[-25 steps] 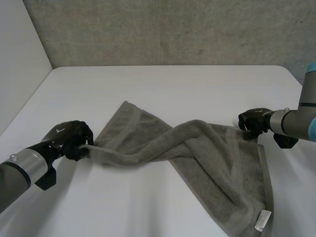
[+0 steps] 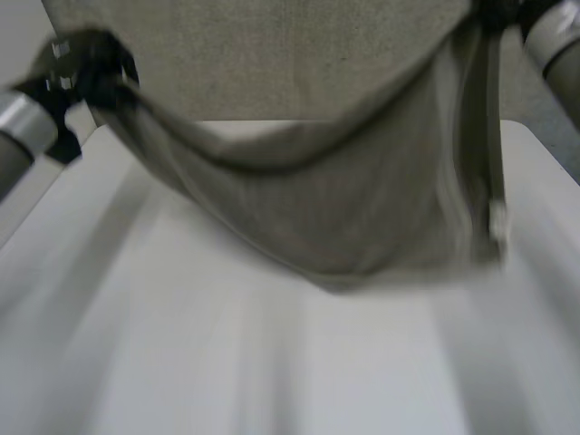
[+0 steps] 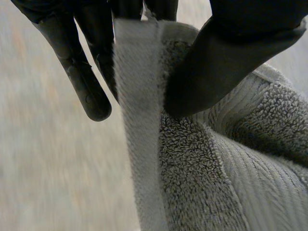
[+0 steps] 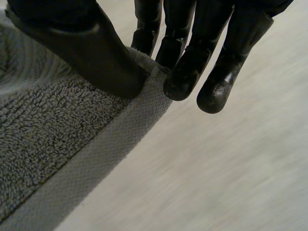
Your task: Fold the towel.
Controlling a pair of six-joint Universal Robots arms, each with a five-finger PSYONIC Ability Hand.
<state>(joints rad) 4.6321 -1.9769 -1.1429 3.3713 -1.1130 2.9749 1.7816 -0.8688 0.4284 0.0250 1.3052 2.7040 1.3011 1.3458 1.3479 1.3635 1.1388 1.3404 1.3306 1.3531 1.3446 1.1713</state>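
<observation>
Hanging over the white table [image 2: 272, 372], the grey towel [image 2: 344, 199] sags between two raised hands; the left hand [image 2: 86, 68] pinches one upper corner, thumb pressing the hem against its fingers [image 3: 103, 62]; the right hand [image 2: 497, 11] pinches the other corner, thumb clamping the hem against its fingers [image 4: 185, 77]; a white label [image 2: 497, 220] shows on the towel's edge above the table.
</observation>
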